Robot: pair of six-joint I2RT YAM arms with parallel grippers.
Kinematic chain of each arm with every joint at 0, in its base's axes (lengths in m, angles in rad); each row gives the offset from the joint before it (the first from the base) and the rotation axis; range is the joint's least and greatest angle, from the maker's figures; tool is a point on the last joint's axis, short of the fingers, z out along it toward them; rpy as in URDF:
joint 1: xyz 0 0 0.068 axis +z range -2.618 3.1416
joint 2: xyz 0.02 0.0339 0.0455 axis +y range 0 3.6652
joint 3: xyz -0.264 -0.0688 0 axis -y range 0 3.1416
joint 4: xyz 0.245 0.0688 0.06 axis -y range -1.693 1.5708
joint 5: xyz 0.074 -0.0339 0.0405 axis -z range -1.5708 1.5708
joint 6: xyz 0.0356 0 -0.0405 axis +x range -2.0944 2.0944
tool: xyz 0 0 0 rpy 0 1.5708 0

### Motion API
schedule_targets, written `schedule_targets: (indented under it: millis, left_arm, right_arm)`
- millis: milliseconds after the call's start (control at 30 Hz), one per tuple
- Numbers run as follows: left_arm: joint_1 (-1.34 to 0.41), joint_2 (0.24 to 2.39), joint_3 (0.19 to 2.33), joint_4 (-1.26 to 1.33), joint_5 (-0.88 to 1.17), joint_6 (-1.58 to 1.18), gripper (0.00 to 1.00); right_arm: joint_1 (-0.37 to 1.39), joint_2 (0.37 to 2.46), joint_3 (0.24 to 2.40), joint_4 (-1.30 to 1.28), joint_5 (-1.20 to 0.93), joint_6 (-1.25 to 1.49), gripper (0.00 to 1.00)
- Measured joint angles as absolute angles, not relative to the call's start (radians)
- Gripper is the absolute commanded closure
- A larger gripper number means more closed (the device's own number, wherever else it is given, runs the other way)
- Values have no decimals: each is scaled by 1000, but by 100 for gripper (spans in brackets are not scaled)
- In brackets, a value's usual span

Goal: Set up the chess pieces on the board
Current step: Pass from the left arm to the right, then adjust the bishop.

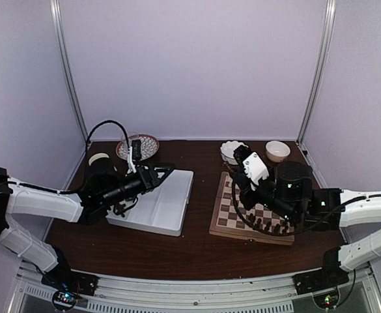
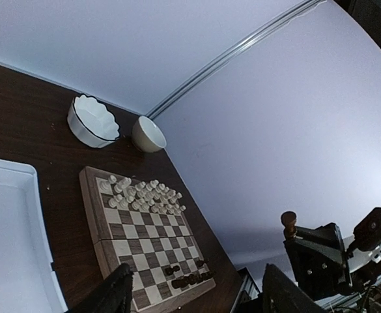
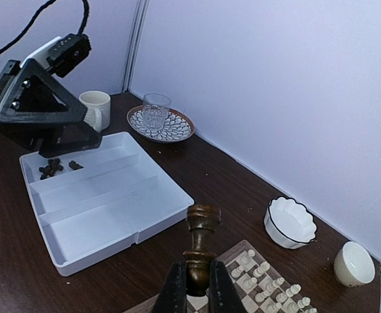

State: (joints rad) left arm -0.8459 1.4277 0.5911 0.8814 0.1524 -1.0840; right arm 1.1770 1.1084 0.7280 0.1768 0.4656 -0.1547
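Observation:
My right gripper (image 3: 195,283) is shut on the base of one dark brown chess piece (image 3: 201,238), held upright above the near corner of the board (image 3: 237,253). The left wrist view shows that same piece (image 2: 288,222) sticking up from the right gripper. The board (image 2: 109,228) carries a few dark pieces (image 2: 190,279) along one edge and cream chessmen (image 2: 144,192) along the far edge. More dark pieces (image 3: 53,167) lie in the white tray's end compartment. My left gripper (image 2: 197,293) stands open over the tray (image 1: 170,195) with nothing between its fingers (image 2: 120,290).
A scalloped white bowl (image 3: 290,222) and a small cream bowl (image 3: 354,264) stand behind the board. A glass on a patterned plate (image 3: 157,117) and a cream mug (image 3: 96,107) stand behind the tray. White walls close in the back and both sides.

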Motion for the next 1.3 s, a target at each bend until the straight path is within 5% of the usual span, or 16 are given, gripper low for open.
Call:
schedule_targets:
  millis: [400,733,1300]
  left_arm:
    - [-787,1129,683,337,240,-379,33]
    - [-852,1218,397,545,326,85,35]
    - [-942,1250,379,659,325,441,37]
  right_arm:
    - [966,1247,915,-61,-141,64,100]
    - [957,1470,1047,-173,-476,110,100]
    - [957,1649,1081,-180,-707,149,100]
